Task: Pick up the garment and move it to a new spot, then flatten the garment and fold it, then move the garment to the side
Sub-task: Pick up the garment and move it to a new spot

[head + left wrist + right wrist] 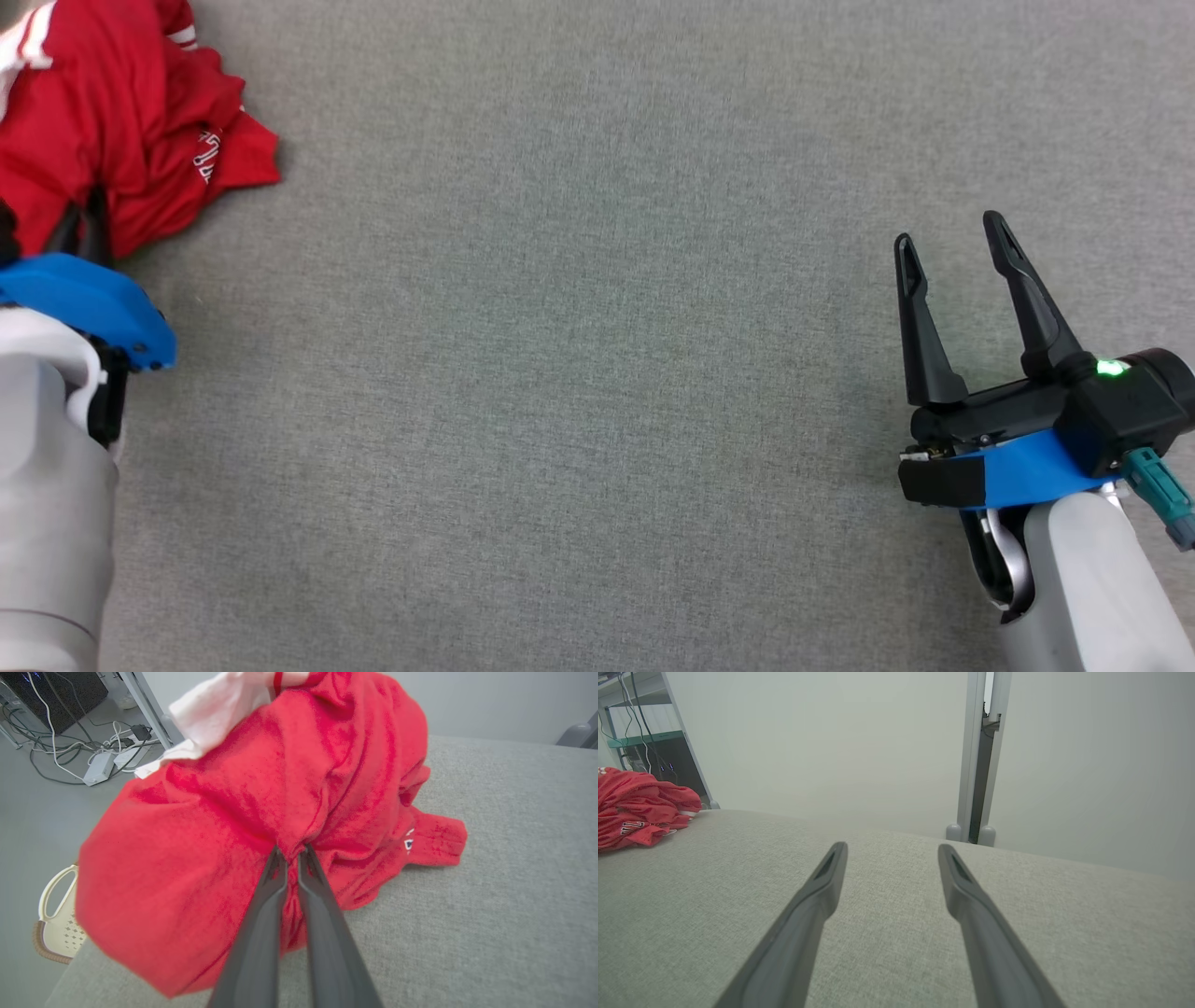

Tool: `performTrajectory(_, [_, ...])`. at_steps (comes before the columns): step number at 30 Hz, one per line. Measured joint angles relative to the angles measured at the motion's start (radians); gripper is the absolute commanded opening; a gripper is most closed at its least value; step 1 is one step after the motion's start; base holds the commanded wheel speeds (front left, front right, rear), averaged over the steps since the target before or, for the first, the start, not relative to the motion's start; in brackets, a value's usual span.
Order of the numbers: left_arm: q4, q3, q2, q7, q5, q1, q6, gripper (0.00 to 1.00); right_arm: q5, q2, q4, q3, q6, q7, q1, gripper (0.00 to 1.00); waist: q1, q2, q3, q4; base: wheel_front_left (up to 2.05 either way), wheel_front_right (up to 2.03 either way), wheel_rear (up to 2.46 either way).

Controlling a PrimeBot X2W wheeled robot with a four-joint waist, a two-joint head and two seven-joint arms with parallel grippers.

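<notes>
One red garment (121, 140) is seen, crumpled in a heap at about ten o'clock on the grey table (597, 373), close to its edge. The left gripper (292, 851) is pushed into the heap, and its jaws are closed together on a fold of the red cloth. The right gripper (948, 231) is held at about four o'clock, well apart from the garment, with its jaws wide apart and nothing between them.

For a good pick-up, it is judged that the fold should be lifted slowly and straight up, so that the thin pinch is not lost. The cloth should then be carried toward the middle of the table.

Two grippers are counted, each with two dark fingers. One pale basket (56, 924) is counted on the floor beside the table.
</notes>
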State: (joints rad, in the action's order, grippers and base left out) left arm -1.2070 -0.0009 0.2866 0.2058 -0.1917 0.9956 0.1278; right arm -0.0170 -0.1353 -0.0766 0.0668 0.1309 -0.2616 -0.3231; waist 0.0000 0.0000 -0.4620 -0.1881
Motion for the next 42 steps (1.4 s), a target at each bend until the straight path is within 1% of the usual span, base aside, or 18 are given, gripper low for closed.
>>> performTrajectory(9, [0.114,-0.043,0.036,0.050,0.030,0.059,0.002,0.00,-0.015,0.035,-0.025,-0.002,0.000,0.000,0.020,1.00,-0.0001,0.0000,0.102,0.014,0.00,0.00,0.00])
performTrajectory(14, [0.229,-0.079,0.030,0.053,0.054,0.090,0.002,0.00,-0.025,0.054,-0.034,-0.004,0.000,0.000,0.039,1.00,-0.0002,0.0000,0.158,0.036,0.00,0.00,0.00])
performTrajectory(19, [0.368,-0.120,0.011,0.056,0.062,0.115,0.002,0.00,-0.038,0.070,-0.039,-0.004,0.000,0.000,0.053,1.00,-0.0002,0.0000,0.195,0.078,0.00,0.00,0.00])
performTrajectory(22, [0.453,-0.152,-0.005,0.050,0.061,0.121,0.003,0.00,-0.046,0.076,-0.041,-0.005,0.000,0.000,0.060,1.00,-0.0002,0.0000,0.212,0.111,0.00,0.00,0.00])
performTrajectory(26, [0.573,-0.202,-0.028,0.015,0.049,0.125,0.003,0.00,-0.056,0.081,-0.044,-0.004,0.000,0.000,0.066,1.00,-0.0002,0.0001,0.229,0.167,0.00,0.00,0.00])
performTrajectory(32, [0.723,-0.276,-0.058,-0.050,0.026,0.123,0.003,0.00,-0.099,0.082,-0.043,0.007,0.000,-0.002,0.066,1.00,-0.0002,0.0000,0.240,0.272,0.00,0.00,0.00])
performTrajectory(36, [0.764,-0.331,-0.090,-0.082,0.008,0.102,0.003,0.00,-0.130,0.083,-0.041,0.014,0.000,-0.002,0.065,1.00,-0.0002,0.0000,0.237,0.348,0.00,0.00,0.00])
performTrajectory(42, [0.763,-0.413,-0.144,-0.088,-0.017,0.038,0.003,0.00,-0.151,0.083,-0.040,0.016,0.000,-0.002,0.065,1.00,-0.0001,0.0000,0.223,0.445,0.00,0.00,0.00])
